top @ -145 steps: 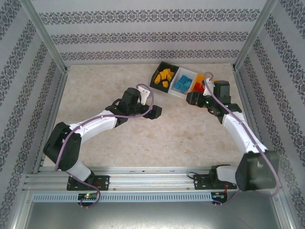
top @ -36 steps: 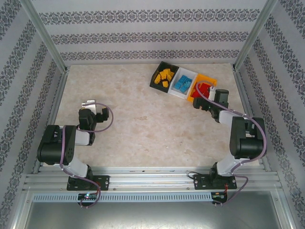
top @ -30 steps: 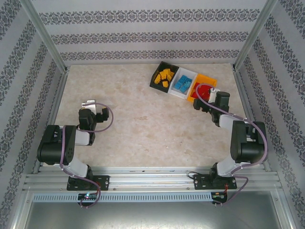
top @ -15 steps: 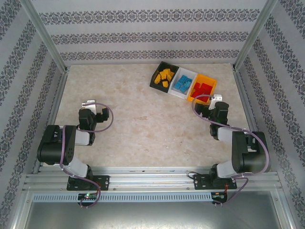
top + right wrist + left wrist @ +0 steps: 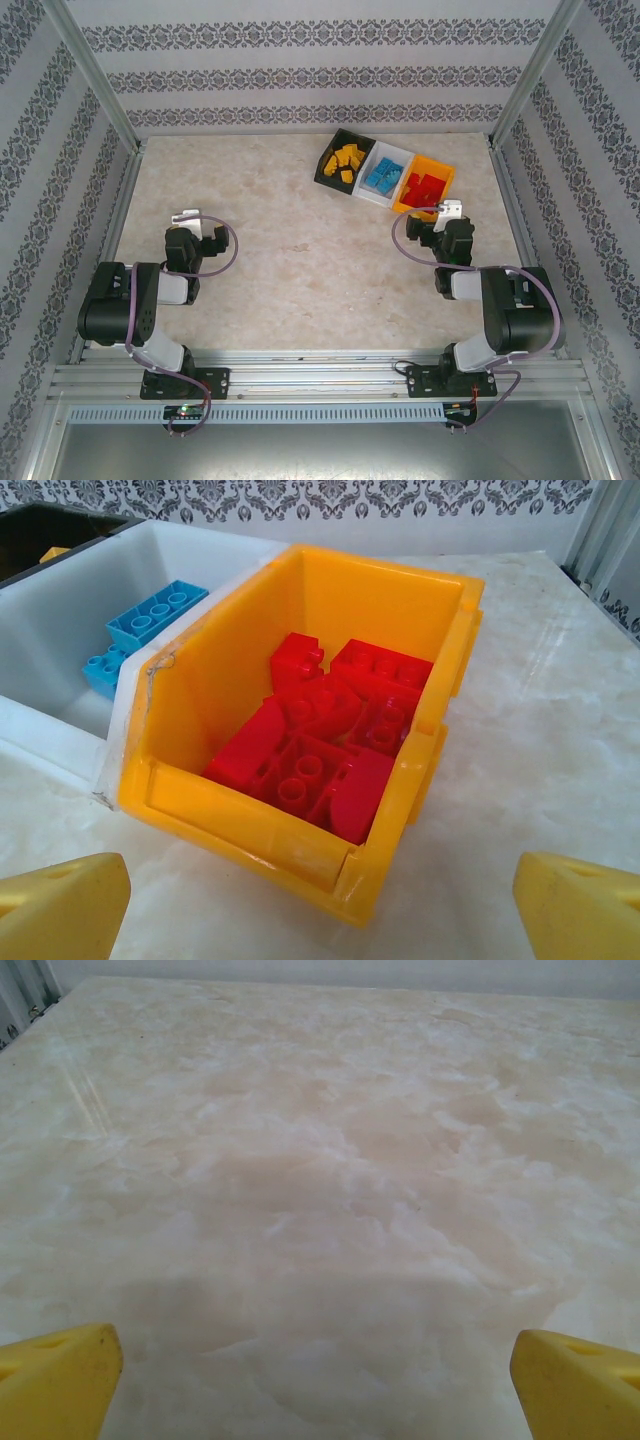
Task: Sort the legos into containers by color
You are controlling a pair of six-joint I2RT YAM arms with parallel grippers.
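The containers stand in a row at the back right: a black bin [image 5: 326, 170], a white bin [image 5: 376, 194] and an orange bin [image 5: 446, 170]. Orange-yellow legos [image 5: 346, 160] lie in the black bin, blue legos [image 5: 381, 177] in the white one, red legos [image 5: 425, 185] in the orange one. My right gripper [image 5: 436, 228] hovers just in front of the orange bin [image 5: 250, 825], open and empty [image 5: 320, 885]. It looks down on the red legos [image 5: 320, 740]; blue legos [image 5: 150, 615] show in the white bin [image 5: 60, 640]. My left gripper [image 5: 198, 234] is folded back at the left, open [image 5: 315, 1360] over bare table.
The marble tabletop [image 5: 300, 260] is bounded by patterned walls and metal posts on three sides. Both arm bases sit on the rail [image 5: 320, 380] at the near edge. The black bin's corner [image 5: 40, 525] shows at the right wrist view's far left.
My right gripper has drawn back from above the orange bin toward its base, uncovering the red legos. The left arm, stretched toward the middle earlier, has stayed folded for the last second.
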